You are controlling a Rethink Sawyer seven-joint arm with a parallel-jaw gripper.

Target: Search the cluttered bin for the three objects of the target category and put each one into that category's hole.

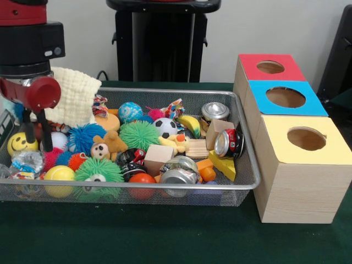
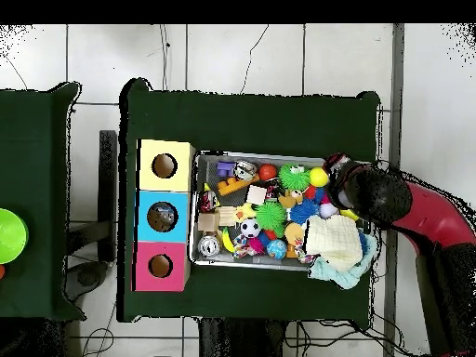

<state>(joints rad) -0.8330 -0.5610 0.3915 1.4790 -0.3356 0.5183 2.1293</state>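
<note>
A wire-mesh bin (image 1: 242, 184) (image 2: 197, 209) holds a jumble of toys. Among them are crushed cans (image 1: 229, 143), wooden blocks (image 1: 158, 155), spiky balls (image 1: 138, 135), a soccer ball (image 1: 165, 127) and a yellow smiley ball (image 1: 18, 143). My gripper (image 1: 37, 135) (image 2: 337, 183) hangs at the bin's left end in the front view. It is open, with its dark fingers (image 1: 48, 137) above the balls beside the smiley ball. I cannot tell what the reddish thing between them is. Beside the bin stands a wooden box with a red hole (image 1: 270, 67), a blue hole (image 1: 285, 97) and a yellow hole (image 1: 306, 138).
A cream knitted cloth (image 1: 74, 96) (image 2: 333, 240) drapes over the bin's rim just behind the gripper, with a pale blue cloth (image 2: 342, 271) under it. A green bowl (image 2: 9, 237) sits on a separate table. Dark green cloth (image 1: 165, 236) covers the table around the bin.
</note>
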